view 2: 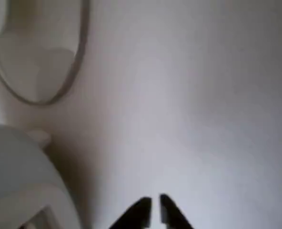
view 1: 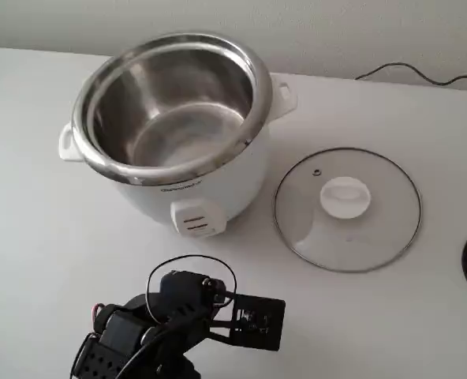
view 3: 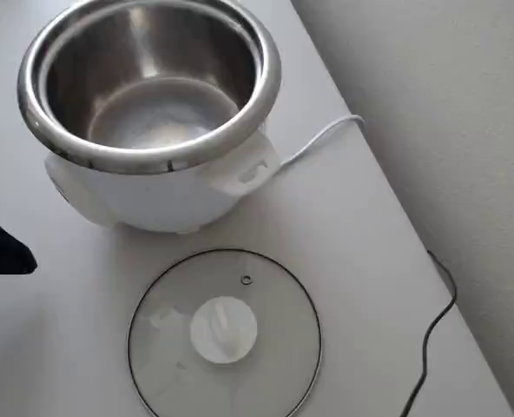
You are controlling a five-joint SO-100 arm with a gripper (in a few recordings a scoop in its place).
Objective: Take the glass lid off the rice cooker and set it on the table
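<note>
already the lid (view 1: 347, 209) lies flat on the table (view 1: 44, 253), knob (view 1: 345, 197) up, just beside the cooker (view 1: 174, 130) and apart from it; in the overhead view it sits to the cooker's right, in the fixed view below it. the cooker stands open, its steel pot (view 1: 170, 103) bare and empty. so, judging from how things lie, the task's work looks done and nothing is left but to keep the arm clear.

the gripper (view 2: 155, 212) shows at the bottom of the wrist view, two dark fingers (view 2: 140, 213) drawn close with only a thin slit between them, and nothing held between them. they hover over bare table. in that view the lid's rim (view 2: 60, 88) curves at the upper left, well apart from the fingers, and the cooker's white side (view 2: 22, 176) fills the lower left, nearer to them. so the lid lies ahead and to the left of the fingertips, past the cooker's side.

in the overhead view the arm (view 1: 182, 324) sits at the bottom edge, in front of the cooker's switch (view 1: 196, 221) and to the left of the lid. the lid is round, so it has no long axis to line up with; only the knob at its centre would matter for a grip. a dark cable (view 3: 435, 339) runs along the table's edge near the wall, away from everything.
</note>
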